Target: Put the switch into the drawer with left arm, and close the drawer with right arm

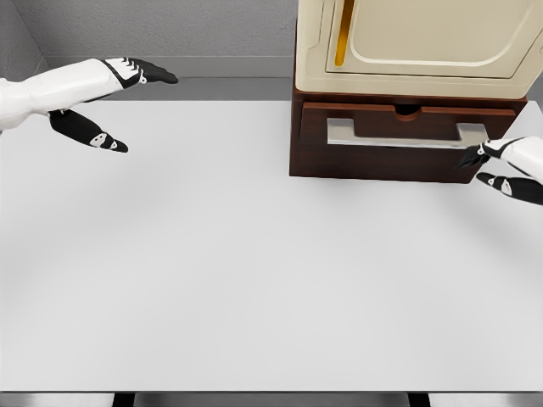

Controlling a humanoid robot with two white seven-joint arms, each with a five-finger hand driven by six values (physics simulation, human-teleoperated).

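White table (254, 280) fills the near view. At its far right, a brown drawer (405, 136) with a silver handle (407, 134) is seen closed or nearly so beneath a cream cabinet (416, 47) cut off at the top. No switch can be made out. Left hand (106, 106) is held spread, empty; right hand (505, 168), partly cropped, is spread just beside the handle.

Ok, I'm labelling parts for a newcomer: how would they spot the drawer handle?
Start at the dark brown cabinet at the back right of the white table, under a cream appliance. On its drawer front sits the handle, the only flat silvery bar against brown wood, near the right hand.
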